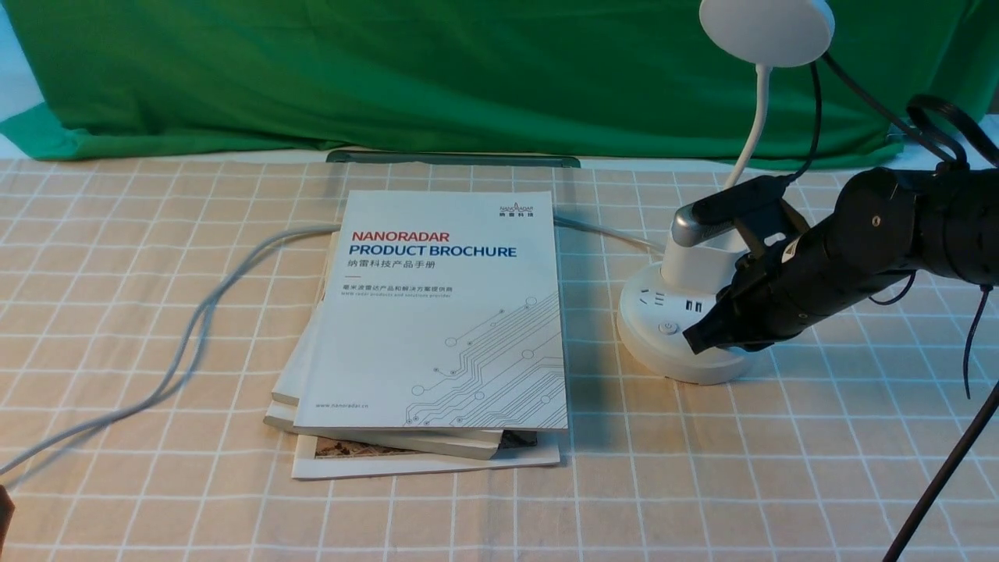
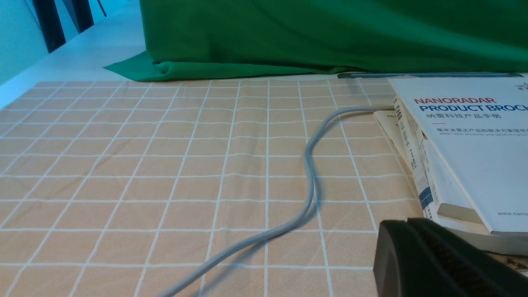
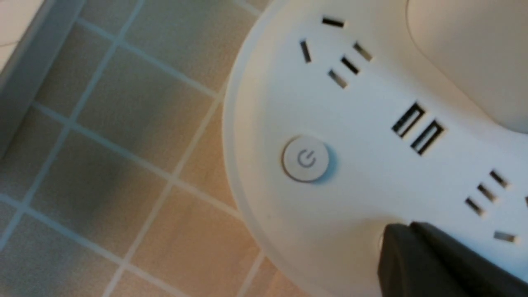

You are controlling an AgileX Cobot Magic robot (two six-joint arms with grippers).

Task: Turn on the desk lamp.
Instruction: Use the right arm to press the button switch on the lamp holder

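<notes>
A green cloth (image 1: 390,78) hangs across the far side as a plain backdrop, and a tan checked tablecloth (image 1: 117,273) covers the table. In the middle lies a stack of booklets (image 1: 437,312). The top cover reads "NANORADAR PRODUCT BROCHURE", with "纳雷科技产品手册" beneath and "www.nanoradar.cn" at the near left corner.

The desk lamp (image 1: 691,269) stands to the right of the stack, just apart from it. Its round head (image 1: 766,27) reaches up on a thin curved neck, partly cut off by the top edge of the front view. Whether it is lit I cannot tell. A grey cable (image 1: 195,328) snakes in from the near left, passes under the booklets and comes out toward the lamp's far side, most likely its power lead.

The right arm reaches in from the right, angled down. The right gripper (image 1: 698,337) is clenched on nothing, its tip on or just above the lamp's round base. Closed fingers make one firm point, which suits pressing. What lies under the tip is hidden.

The left gripper (image 2: 412,255) is held raised at the near left, fingers together and empty, clear of the work.

Left of the tip, uncovered, is a round button (image 3: 306,159) marked with a power symbol. Beyond it are two USB slots (image 3: 416,128).
</notes>
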